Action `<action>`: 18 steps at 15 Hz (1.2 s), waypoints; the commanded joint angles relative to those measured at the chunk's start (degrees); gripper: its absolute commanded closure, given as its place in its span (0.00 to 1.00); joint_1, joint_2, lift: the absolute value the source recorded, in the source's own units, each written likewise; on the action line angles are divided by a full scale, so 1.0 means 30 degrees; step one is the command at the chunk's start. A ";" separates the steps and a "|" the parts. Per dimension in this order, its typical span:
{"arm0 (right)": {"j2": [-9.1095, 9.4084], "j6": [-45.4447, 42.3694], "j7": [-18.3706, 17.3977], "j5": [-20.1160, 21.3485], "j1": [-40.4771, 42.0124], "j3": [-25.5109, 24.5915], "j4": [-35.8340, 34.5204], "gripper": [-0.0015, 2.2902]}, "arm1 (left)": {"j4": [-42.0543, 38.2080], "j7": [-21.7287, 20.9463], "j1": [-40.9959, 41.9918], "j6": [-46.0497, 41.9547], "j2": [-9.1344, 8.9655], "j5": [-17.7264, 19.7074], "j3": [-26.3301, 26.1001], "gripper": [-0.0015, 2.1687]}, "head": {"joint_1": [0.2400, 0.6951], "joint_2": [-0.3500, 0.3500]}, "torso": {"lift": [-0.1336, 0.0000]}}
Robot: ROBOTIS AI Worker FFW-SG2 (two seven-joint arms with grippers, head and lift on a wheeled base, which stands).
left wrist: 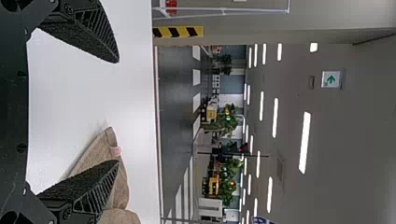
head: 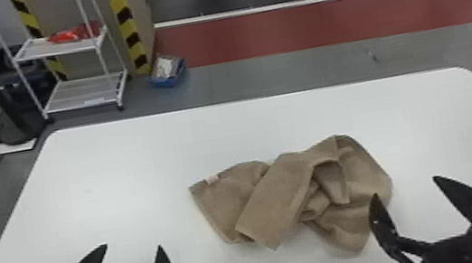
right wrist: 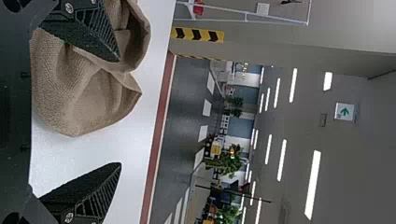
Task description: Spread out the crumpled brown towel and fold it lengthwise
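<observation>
The brown towel (head: 277, 190) lies crumpled on the white table (head: 116, 162), with twisted folds at its right part and a flatter left end bearing a small pale tag. My left gripper (head: 133, 246) stands open to the left of the towel, nearer the front. At the towel's right front edge is my right gripper (head: 405, 187), open, its left finger overlapping the cloth in the head view. In the left wrist view the left gripper (left wrist: 116, 112) has the towel (left wrist: 119, 186) beyond one finger. The right wrist view has the right gripper (right wrist: 119, 112) with the towel (right wrist: 88, 98) partly between its spread fingers.
Beyond the table's far edge stand a white shelf rack (head: 78, 95) and a small blue bin (head: 167, 71) on the floor. Yellow-and-black striped edging (head: 126, 28) runs up beside the rack.
</observation>
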 commanded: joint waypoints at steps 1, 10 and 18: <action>0.0046 0.0000 -0.0027 0.0001 0.0130 -0.0024 -0.0153 0.04 | -0.0135 0.0018 0.0073 0.0004 -0.0029 -0.0038 -0.0032 0.06 | 1.00 0.51 | 0.07; 0.0046 0.0059 -0.0203 -0.0028 0.0159 -0.0053 -0.0211 0.04 | -0.0135 0.0487 -0.0132 0.0766 -0.0050 -0.0126 -0.0325 0.06 | 1.00 0.50 | 0.07; 0.0046 0.0000 -0.0203 -0.0526 0.0013 -0.0932 0.0111 0.04 | -0.0692 0.0340 -0.0161 0.1820 0.0059 -0.1005 -0.2317 0.06 | 1.00 0.46 | 0.07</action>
